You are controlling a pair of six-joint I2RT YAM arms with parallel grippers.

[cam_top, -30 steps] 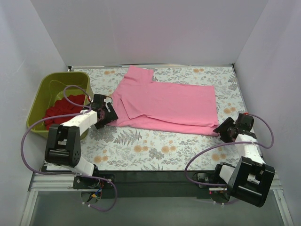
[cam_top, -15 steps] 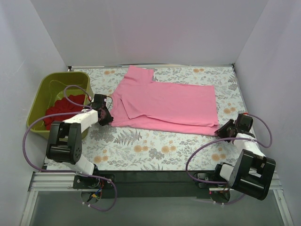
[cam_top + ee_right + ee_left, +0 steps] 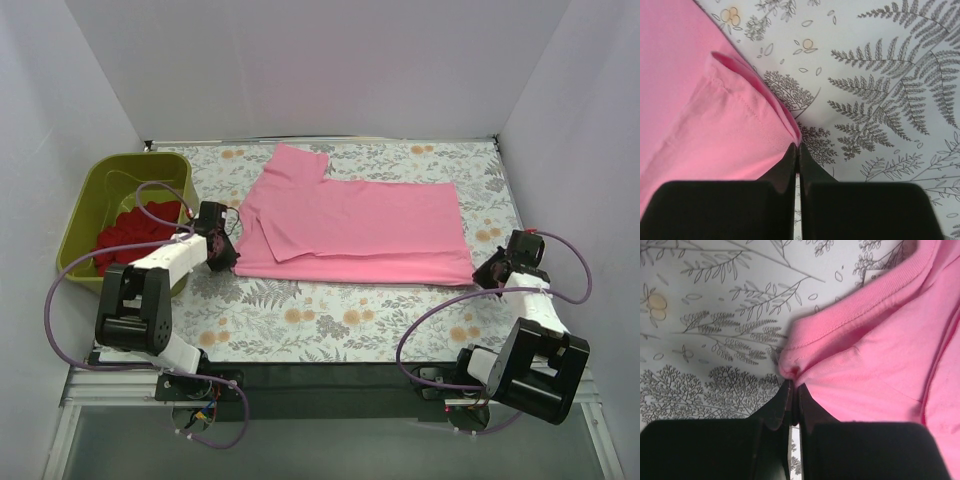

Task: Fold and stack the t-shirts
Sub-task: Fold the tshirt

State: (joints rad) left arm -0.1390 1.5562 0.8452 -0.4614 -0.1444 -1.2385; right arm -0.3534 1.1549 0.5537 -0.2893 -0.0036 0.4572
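From above, the pink t-shirt [image 3: 355, 225] lies flat across the middle of the bench [image 3: 330, 312], one long fold already in it, a sleeve pointing to the upper left. The red t-shirt [image 3: 135, 232] sits bunched in the olive tub [image 3: 110, 170] at the left edge, not yet dealt with. My left claw [image 3: 220, 250] is at the pink shirt's lower left corner and my right claw [image 3: 490, 272] at its lower right corner, both low on the bench.

In the left wrist view my fingers are pressed together on a small pucker of pink cloth just under the stitched edge. The bite looks thin, only a nip of fabric.

In the right wrist view my fingers are likewise closed on the hem corner, where the layers of the fold meet in a point; I cannot tell whether every layer is inside the pinch.

I judge that the next fold carries this near edge over. To do it well, I should raise both corners together and level, hold the cloth lightly taut between them so the edge stays straight, move slowly given the shallow left bite, and lay it down square before letting go.
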